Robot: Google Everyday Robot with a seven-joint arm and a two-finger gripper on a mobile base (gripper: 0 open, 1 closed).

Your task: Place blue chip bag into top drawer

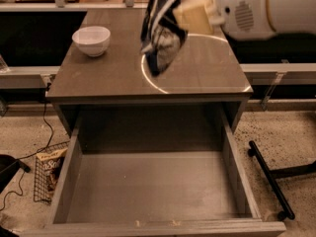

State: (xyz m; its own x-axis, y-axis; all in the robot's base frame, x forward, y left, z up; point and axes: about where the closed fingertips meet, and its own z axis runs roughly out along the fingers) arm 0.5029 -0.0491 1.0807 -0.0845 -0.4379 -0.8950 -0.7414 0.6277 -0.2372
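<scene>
The blue chip bag [162, 31], dark navy with white markings, hangs crumpled in the air above the cabinet top, at the upper middle of the camera view. My gripper [190, 15] is shut on the bag's upper right side; its pale fingers and the white arm [256, 9] reach in from the upper right. The top drawer [148, 186] is pulled fully out below the cabinet top, grey-brown with a bare flat bottom. The bag hangs behind the drawer opening, over the cabinet top.
A white bowl [91, 40] stands on the cabinet top [98, 78] at the left. A bright ring of light lies on the top. A brown-and-tan snack bag [49, 166] lies in a wire basket on the floor, left of the drawer. A black bar [270, 179] lies at the right.
</scene>
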